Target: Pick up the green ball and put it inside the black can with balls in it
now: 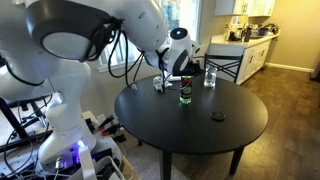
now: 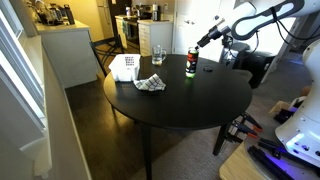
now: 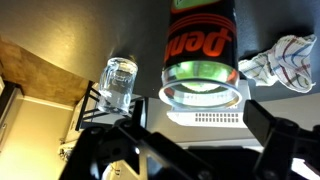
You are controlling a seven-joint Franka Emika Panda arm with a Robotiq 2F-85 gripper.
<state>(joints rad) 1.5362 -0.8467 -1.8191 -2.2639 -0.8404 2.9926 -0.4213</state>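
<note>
One black can (image 3: 200, 35) with red lettering stands upright on the round table (image 1: 190, 135). A green ball (image 3: 198, 72) shows just under its open rim; how many lie below, I cannot tell. The gripper (image 1: 178, 68) hovers above the can, jaws wide apart and empty. In an exterior view, one clear glass (image 2: 158, 54) stands left of the can, one crumpled cloth (image 2: 150, 84) left and nearer, and one white container (image 2: 125, 67) farther left.

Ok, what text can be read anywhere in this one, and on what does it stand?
"Pen", in red script on the black can in the wrist view; the last letters curve out of sight.
White container in an exterior view: dark print, too small to read.
Nothing else is legible.
</note>
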